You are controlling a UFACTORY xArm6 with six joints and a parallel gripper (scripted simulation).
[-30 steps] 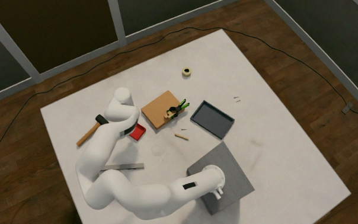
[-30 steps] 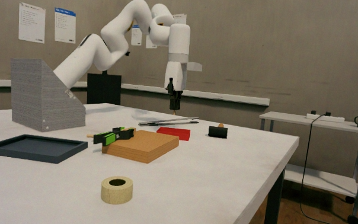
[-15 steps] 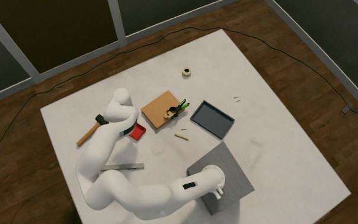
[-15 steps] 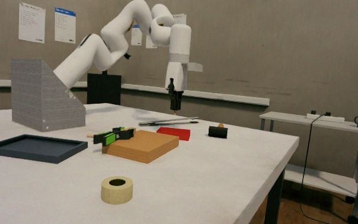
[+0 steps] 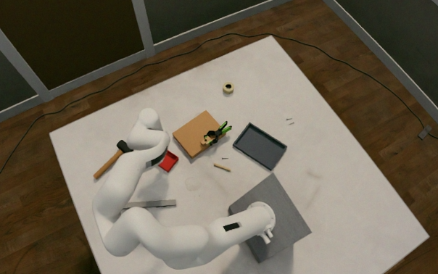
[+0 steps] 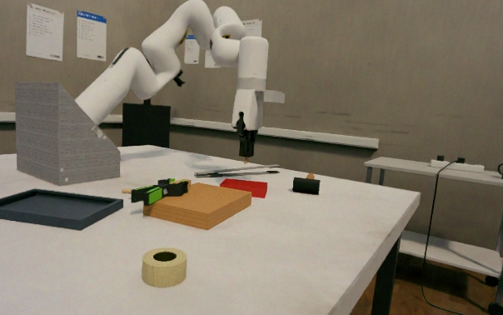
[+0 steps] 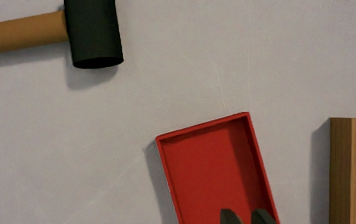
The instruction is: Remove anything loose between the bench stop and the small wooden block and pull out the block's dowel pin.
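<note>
My gripper (image 6: 246, 151) hangs above the red tray (image 6: 244, 187) and is shut on the dowel pin (image 6: 246, 158), whose tan tip shows just below the fingers. In the wrist view the fingertips sit over the red tray (image 7: 217, 172). The small wooden block (image 5: 206, 141) lies on the bench board (image 5: 196, 133) at its right edge, with the black and green spring clamp (image 5: 217, 132) on it. The clamp (image 6: 156, 192) also shows at the near left of the board (image 6: 200, 204). In the overhead view my arm hides the gripper.
A short wooden stick (image 5: 222, 167) and a small nail (image 5: 225, 158) lie in front of the board. A dark tray (image 5: 259, 146) sits to its right. A hammer (image 5: 109, 163), a steel ruler (image 5: 152, 204) and a tape roll (image 5: 228, 88) lie around.
</note>
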